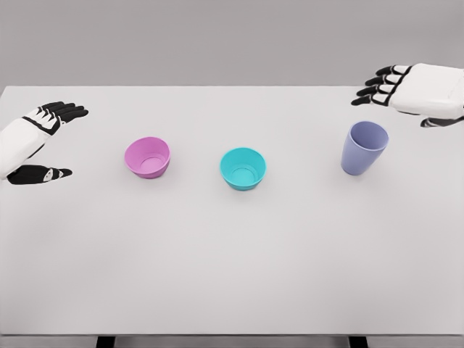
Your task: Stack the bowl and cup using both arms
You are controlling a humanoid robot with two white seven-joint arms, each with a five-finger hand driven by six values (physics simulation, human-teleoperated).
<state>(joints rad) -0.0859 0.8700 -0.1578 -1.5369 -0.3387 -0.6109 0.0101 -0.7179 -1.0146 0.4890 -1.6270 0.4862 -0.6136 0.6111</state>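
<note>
On the broad white counter three vessels stand upright in a loose row, each apart from the others. Toward the left is a small pink plastic bowl, its mouth facing up. Near the middle, slightly closer to the camera, sits a turquoise plastic bowl of much the same size. To the right stands a taller lavender-blue plastic cup, tapering toward its base and leaning a little in the view. The left hand, white with black fingers, comes in at the left edge and hovers well to the left of the pink bowl; its fingers are stretched out and the thumb is spread away below them, so it grips nothing. The right hand enters from the upper right and hangs above and behind the cup, near it but not touching; its dark fingers are loosely bent, relaxed, and hold nothing.
</note>
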